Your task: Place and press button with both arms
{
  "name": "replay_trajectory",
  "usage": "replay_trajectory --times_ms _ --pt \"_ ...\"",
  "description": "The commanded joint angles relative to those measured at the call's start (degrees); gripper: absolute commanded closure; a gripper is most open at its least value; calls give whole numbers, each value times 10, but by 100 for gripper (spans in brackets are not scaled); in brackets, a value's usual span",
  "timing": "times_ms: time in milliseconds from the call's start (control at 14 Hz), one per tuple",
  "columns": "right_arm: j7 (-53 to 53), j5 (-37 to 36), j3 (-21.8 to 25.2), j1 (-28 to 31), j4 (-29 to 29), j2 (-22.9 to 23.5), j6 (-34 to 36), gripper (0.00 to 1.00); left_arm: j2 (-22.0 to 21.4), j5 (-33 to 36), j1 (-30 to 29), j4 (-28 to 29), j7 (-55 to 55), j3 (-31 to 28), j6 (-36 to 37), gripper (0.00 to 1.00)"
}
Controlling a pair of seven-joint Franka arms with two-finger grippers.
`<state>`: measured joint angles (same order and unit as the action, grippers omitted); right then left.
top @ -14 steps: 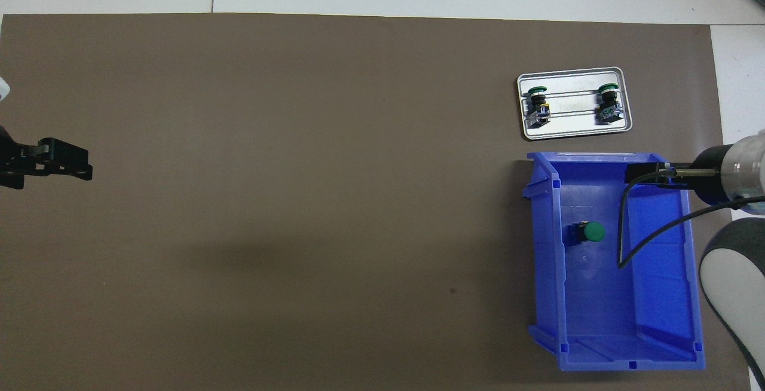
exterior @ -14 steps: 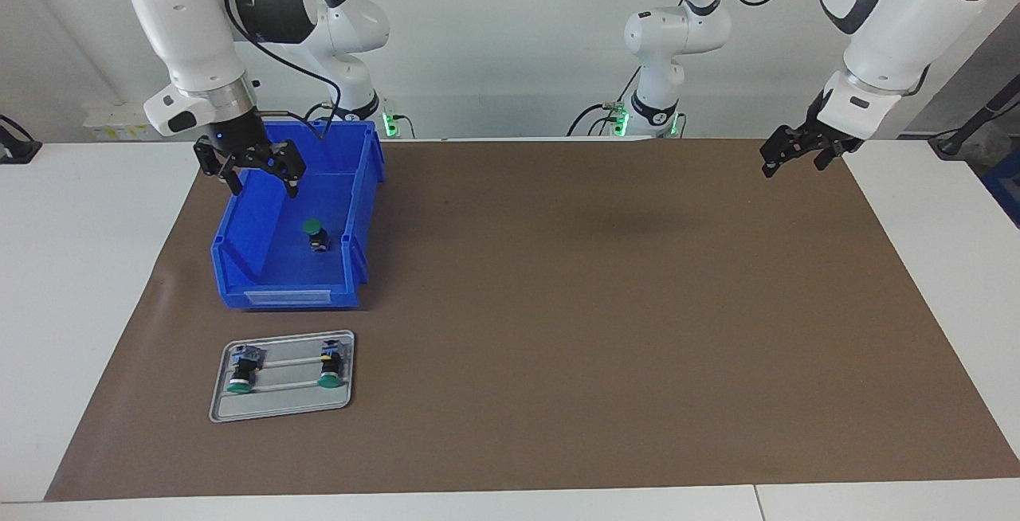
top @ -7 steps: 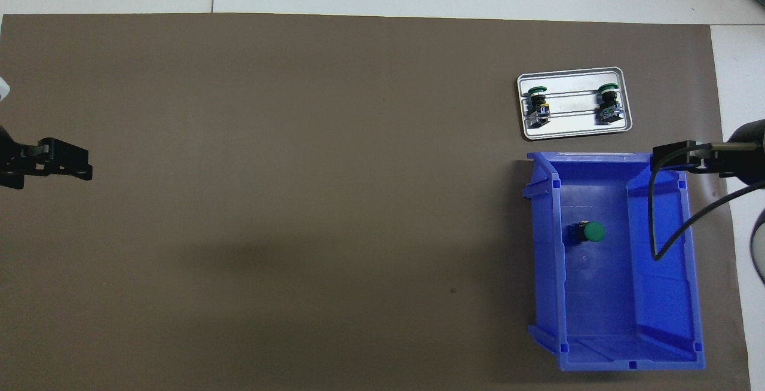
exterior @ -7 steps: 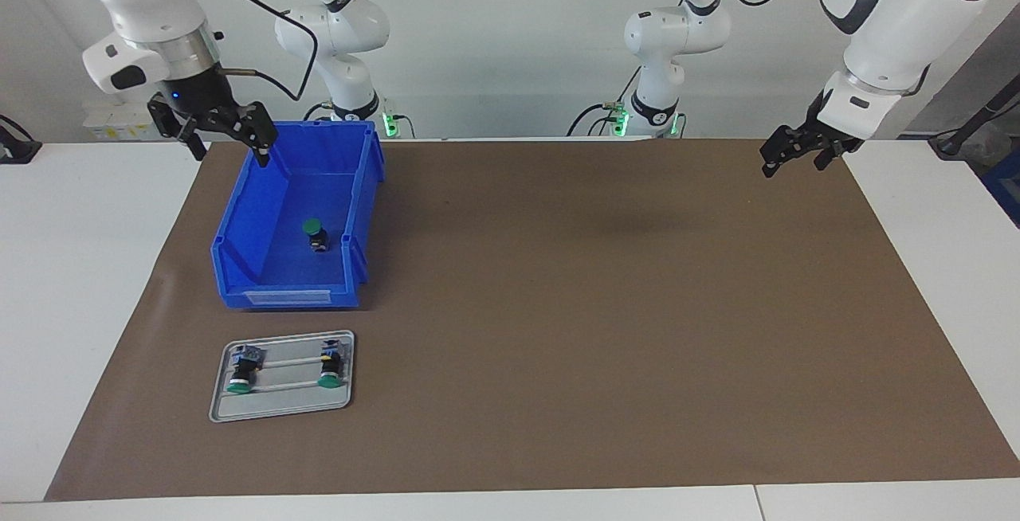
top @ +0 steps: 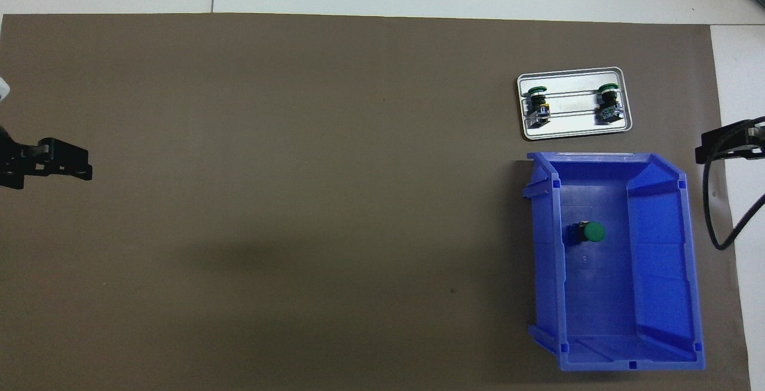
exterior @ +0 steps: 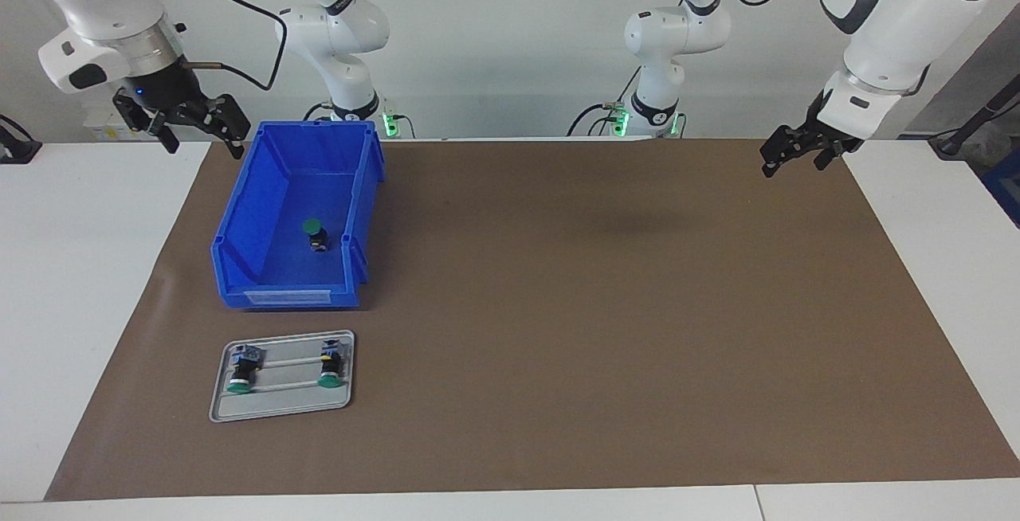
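Observation:
One green-capped button [exterior: 313, 233] [top: 588, 232] stands upright on the floor of the blue bin [exterior: 239, 266] [top: 663, 319]. Two more buttons [exterior: 241, 370] [exterior: 329, 367] lie on the metal tray [exterior: 279, 407] [top: 571, 133]. My right gripper [exterior: 203, 145] [top: 723, 147] hangs open and empty, raised over the mat's edge just outside the bin, at the right arm's end. My left gripper [exterior: 793, 162] [top: 69, 164] hovers open and empty over the mat at the left arm's end, where that arm waits.
The brown mat [exterior: 598, 306] covers most of the white table [exterior: 80, 266]. The tray lies just farther from the robots than the bin. A black cable [top: 714, 217] droops from the right wrist, outside the bin's wall.
My right gripper has risen out of the bin and swung outward toward the right arm's end of the table, still empty. The button in the bin and the left arm have not moved.

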<state>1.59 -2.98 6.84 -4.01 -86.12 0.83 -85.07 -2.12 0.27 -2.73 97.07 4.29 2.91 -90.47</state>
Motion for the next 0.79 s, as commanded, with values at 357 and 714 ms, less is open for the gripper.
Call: replay_trajectory --times_ms 357,714 --pt "0 -8 -2 -10 -5 -8 -8 0 -11 8 2 7 -9 2 2 0" --pt "6 -2 -2 -9 -6 -10 -8 0 -10 7 5 7 -126 5 -26 0"
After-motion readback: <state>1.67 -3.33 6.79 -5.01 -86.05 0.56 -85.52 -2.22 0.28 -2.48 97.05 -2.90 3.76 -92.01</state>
